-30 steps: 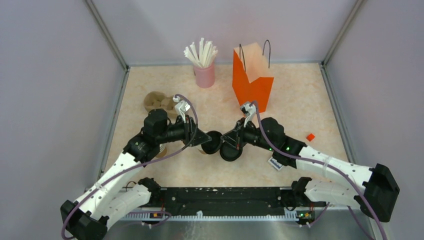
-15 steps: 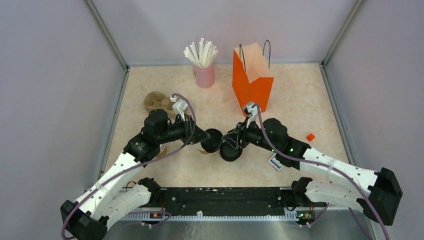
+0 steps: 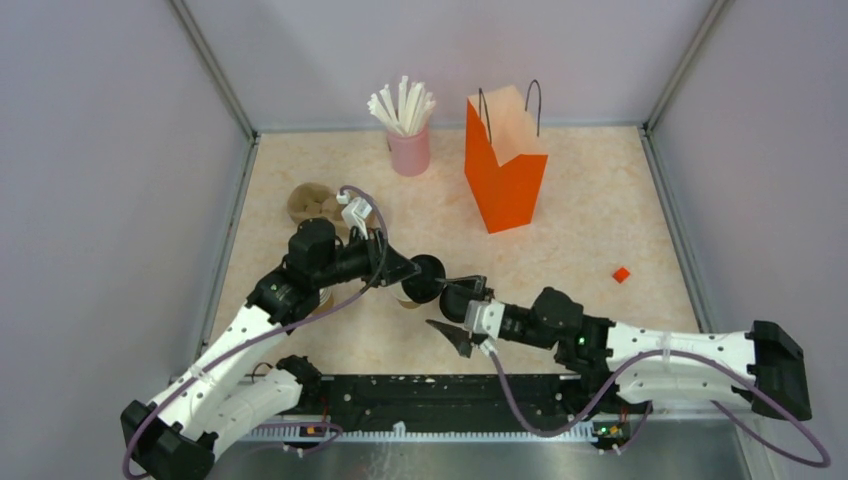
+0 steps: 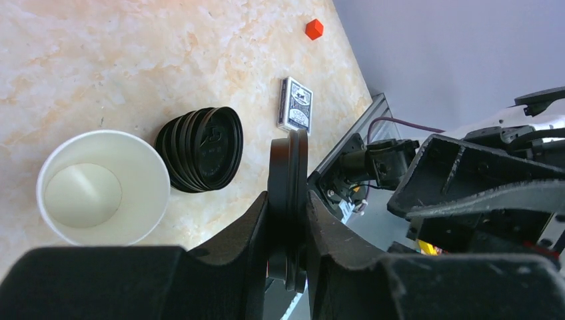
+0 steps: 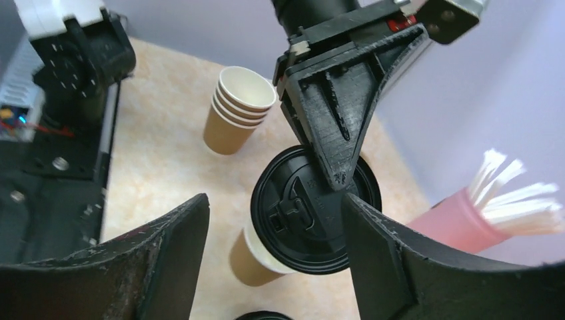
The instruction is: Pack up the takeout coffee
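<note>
My left gripper (image 4: 288, 195) is clamped on the lid (image 4: 288, 160), holding it on edge high above the open cup (image 4: 103, 187) mid-bench (image 3: 580, 230); my right gripper (image 5: 273, 200) is spread wide, facing the lid and holding nothing.

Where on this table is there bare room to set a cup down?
Bare marble lies right of the orange bag, back from the red cube, and in front of the pink straw cup. Crowded at centre: left hand gripping a black lid, open right hand, lidless cup.
</note>
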